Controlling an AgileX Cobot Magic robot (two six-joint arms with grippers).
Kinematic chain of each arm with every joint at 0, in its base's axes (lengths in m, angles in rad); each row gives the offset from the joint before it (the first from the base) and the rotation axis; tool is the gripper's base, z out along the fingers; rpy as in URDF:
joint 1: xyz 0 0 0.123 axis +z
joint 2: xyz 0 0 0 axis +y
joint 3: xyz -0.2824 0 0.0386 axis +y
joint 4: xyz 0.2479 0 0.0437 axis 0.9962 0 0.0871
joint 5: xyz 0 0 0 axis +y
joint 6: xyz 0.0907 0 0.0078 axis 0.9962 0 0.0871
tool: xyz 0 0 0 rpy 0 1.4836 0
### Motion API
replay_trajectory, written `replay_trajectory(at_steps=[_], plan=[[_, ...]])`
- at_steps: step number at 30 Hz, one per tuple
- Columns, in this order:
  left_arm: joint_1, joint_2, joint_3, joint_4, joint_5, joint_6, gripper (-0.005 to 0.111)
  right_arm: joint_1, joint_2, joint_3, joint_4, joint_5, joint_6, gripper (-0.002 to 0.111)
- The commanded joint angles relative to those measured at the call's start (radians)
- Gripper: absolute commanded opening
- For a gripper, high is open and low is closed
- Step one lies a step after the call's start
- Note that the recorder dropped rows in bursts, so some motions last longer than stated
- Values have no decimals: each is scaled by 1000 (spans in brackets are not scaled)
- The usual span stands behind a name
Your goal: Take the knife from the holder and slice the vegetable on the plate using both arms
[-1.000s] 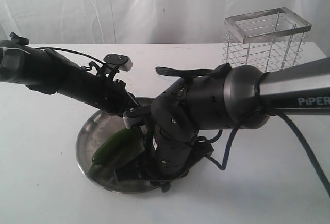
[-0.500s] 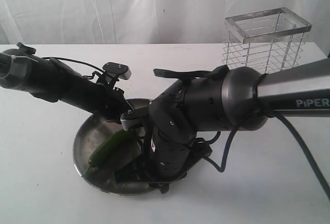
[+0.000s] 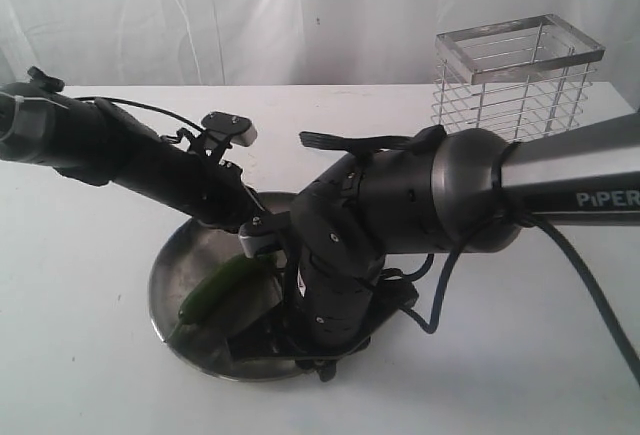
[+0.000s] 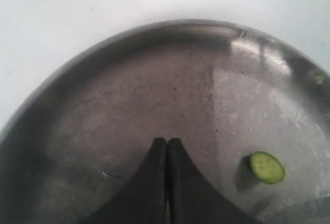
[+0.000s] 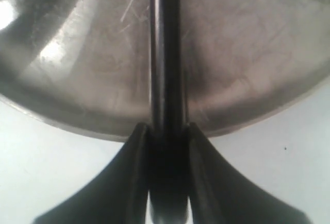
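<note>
The steel plate (image 3: 168, 265) lies at the table's front with the dark green vegetable (image 3: 215, 290) on its left half. A cut green slice (image 4: 267, 167) rests on the plate (image 4: 129, 80) in the left wrist view. My left gripper (image 4: 167, 140) hangs just over bare plate metal, shut with nothing between its fingers; in the exterior view the left gripper (image 3: 258, 245) sits beside the vegetable's upper end. My right gripper (image 5: 166, 128) is shut on the black knife (image 5: 165, 54), which reaches out over the plate (image 5: 247, 54). The right arm's wrist (image 3: 335, 275) hides the knife in the exterior view.
The wire holder (image 3: 515, 80) stands at the back right of the white table (image 3: 520, 355), with nothing showing inside it. The right arm's grey PiPER sleeve (image 3: 600, 180) and its cable (image 3: 590, 285) cross the right side. A white curtain hangs behind.
The left arm dipped and swung a little left, then came back. The plate and vegetable slid slightly left with it and returned. The right arm has hardly moved.
</note>
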State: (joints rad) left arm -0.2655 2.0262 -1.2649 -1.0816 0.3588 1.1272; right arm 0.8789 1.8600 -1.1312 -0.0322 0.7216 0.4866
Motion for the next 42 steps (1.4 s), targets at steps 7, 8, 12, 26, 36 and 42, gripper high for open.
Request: replay_trajectory(at_steps=[7, 8, 12, 26, 36, 42], plan=[[24, -29, 48, 2, -34, -6, 0, -2, -2, 4, -9, 13, 6, 0], [24, -29, 48, -5, -34, -6, 0, -2, -2, 4, -9, 13, 6, 0], [24, 0, 45, -62, -24, 55, 0, -2, -2, 4, -9, 13, 6, 0], [24, 3, 18, -174, 9, 107, 0, -2, -2, 4, -2, 13, 6, 0], [24, 40, 18, -163, 33, 131, 0, -2, -2, 4, -2, 13, 6, 0], [24, 66, 21, -90, 35, 127, 0, -2, -2, 4, -2, 13, 6, 0]])
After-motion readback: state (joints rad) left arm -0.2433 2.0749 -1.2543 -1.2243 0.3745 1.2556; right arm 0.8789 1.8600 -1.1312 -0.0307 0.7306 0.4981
